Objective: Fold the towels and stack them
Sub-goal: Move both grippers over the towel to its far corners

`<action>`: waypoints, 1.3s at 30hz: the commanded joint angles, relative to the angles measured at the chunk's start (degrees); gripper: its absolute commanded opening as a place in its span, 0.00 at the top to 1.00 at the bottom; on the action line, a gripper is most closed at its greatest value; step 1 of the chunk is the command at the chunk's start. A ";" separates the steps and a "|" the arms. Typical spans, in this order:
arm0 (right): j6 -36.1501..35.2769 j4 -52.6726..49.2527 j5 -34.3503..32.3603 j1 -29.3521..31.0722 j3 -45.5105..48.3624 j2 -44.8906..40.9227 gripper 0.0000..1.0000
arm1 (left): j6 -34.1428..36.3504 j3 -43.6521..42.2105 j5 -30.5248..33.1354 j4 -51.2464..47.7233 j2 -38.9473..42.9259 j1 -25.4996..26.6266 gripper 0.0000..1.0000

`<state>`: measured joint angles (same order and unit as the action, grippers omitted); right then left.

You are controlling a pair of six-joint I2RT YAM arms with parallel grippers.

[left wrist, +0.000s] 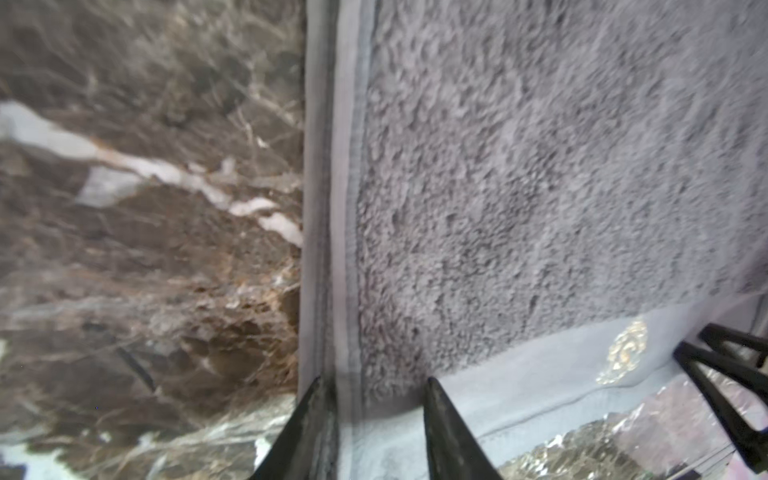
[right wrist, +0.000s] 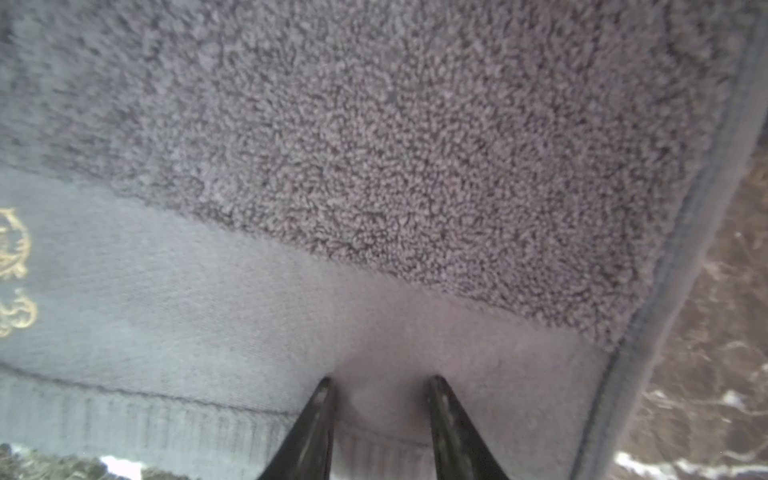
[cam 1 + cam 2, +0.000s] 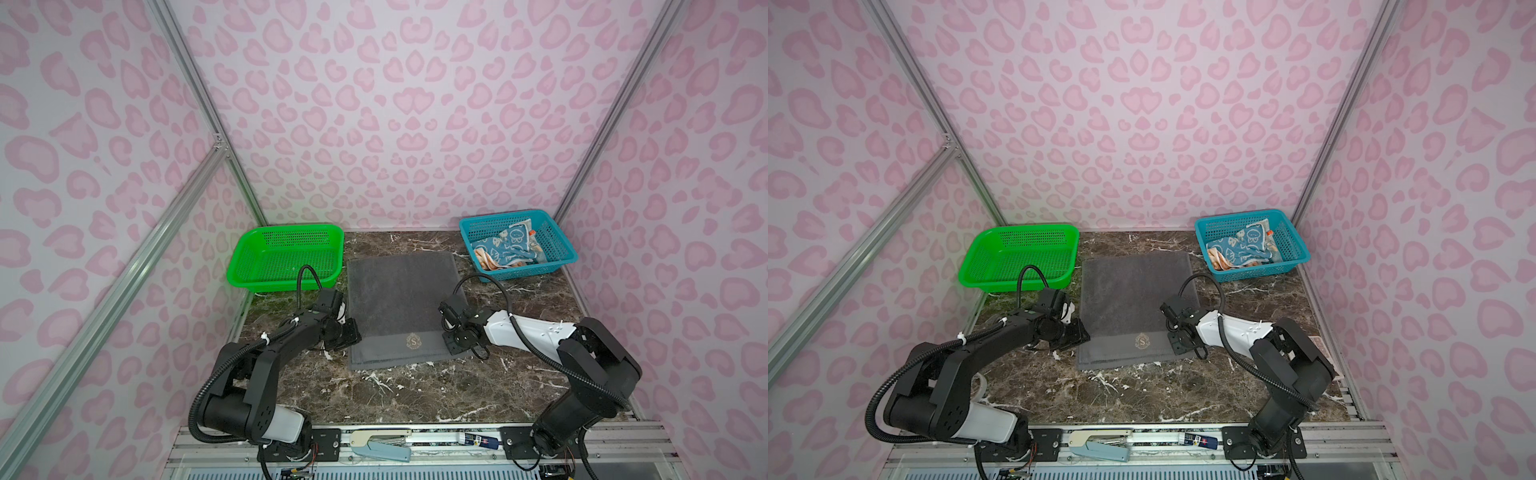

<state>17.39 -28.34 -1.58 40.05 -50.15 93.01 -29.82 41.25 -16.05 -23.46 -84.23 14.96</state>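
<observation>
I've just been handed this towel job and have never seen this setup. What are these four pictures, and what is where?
Two robot arms stand at the near edge of a marble table. Two pictures look down on the whole scene; two come from a camera on each arm's wrist. A grey towel with a gold crest lies flat in the middle. The green basket, back left, is empty; the teal basket, back right, holds a crumpled blue towel and an orange towel. The left gripper straddles the grey towel's side hem; the right gripper has cloth between its fingers near the opposite side. Whether either grips yet is unclear.
</observation>
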 commanded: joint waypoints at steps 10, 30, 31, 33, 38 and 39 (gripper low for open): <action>-0.21 -5.70 6.16 1.13 1.88 -5.42 0.61 | 5.16 2.59 2.10 -9.53 -0.88 -0.04 0.80; -2.61 -3.40 -0.54 -13.95 -30.60 16.22 0.61 | 9.02 33.69 6.98 -6.41 -14.41 0.00 0.40; -2.24 -3.05 -0.45 -14.55 -31.94 17.62 0.61 | 8.82 35.39 6.67 -6.05 -16.16 -0.02 0.39; -2.09 -3.25 -0.05 -15.72 -34.45 20.17 0.61 | 8.30 39.15 6.09 -4.53 -19.39 -0.05 0.36; -2.35 -3.65 -0.56 -18.77 -41.45 25.81 0.61 | 9.13 47.72 6.82 -4.55 -28.18 -0.02 0.33; -2.37 -3.66 -0.70 -19.45 -42.40 26.70 0.61 | 9.48 49.80 7.41 -5.27 -30.01 -0.05 0.33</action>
<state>14.48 -31.44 -1.26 21.71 -90.85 117.78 -21.15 87.39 -10.09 -28.60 -111.24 14.96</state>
